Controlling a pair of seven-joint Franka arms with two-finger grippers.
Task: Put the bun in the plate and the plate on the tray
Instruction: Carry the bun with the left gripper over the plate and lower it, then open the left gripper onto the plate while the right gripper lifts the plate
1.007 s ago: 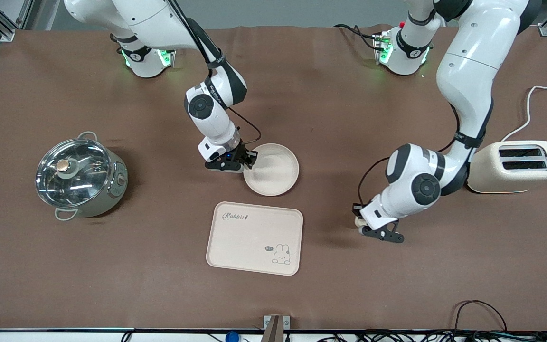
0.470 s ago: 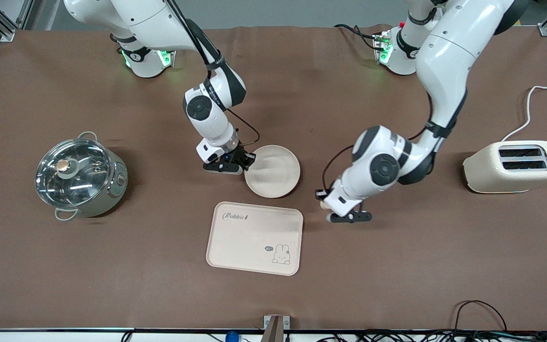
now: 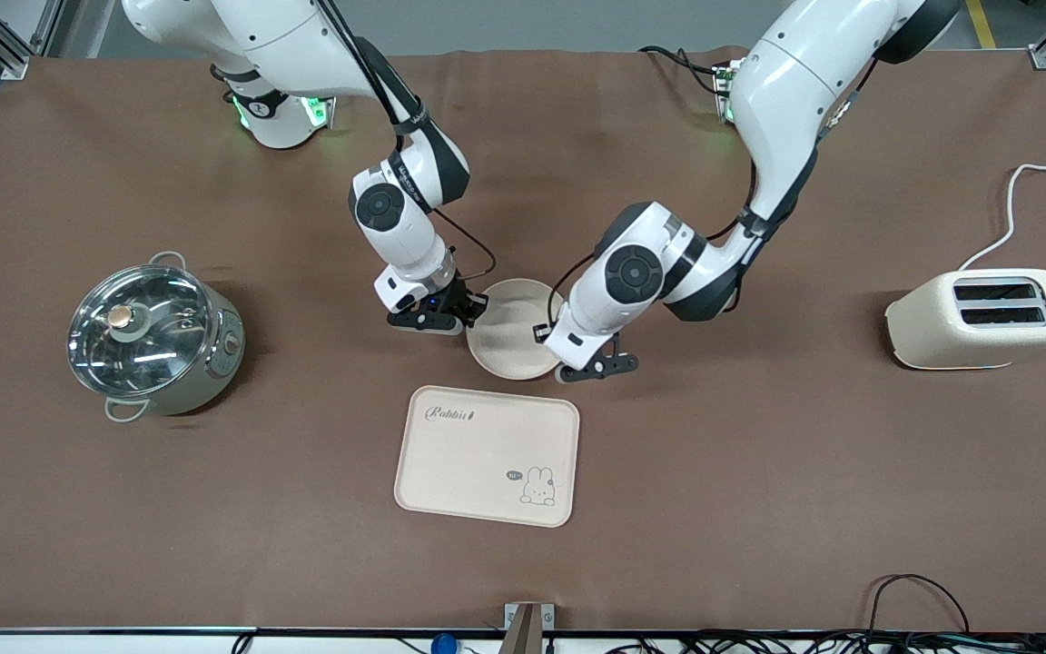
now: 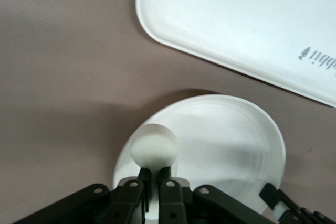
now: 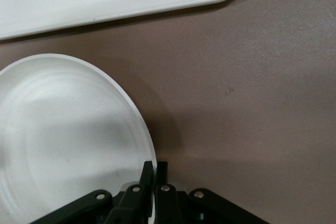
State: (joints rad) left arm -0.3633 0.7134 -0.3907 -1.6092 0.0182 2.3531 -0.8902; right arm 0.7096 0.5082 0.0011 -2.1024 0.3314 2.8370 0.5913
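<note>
Brown mat, plate held tilted with the bun poised over it.

On the brown table mat (image 3: 759,509) the right gripper (image 3: 478,309) pinches the rim of the plate (image 3: 509,331) at the plate's nine o'clock in the front view, one edge raised; the left gripper (image 3: 552,338), fingers pressed on the bun (image 4: 154,145), hangs over the plate's three o'clock rim. In the left wrist view the bun sits over the dish, just inside the rim, so the drop looks to be straight down. The tray (image 3: 487,454) lies flat at the plate's six o'clock, nearer the front camera, its long axis running along the table and a strip of bare mat between the two. A pot (image 3: 155,341) and a toaster (image 3: 981,318) stand well apart at either end.
</note>
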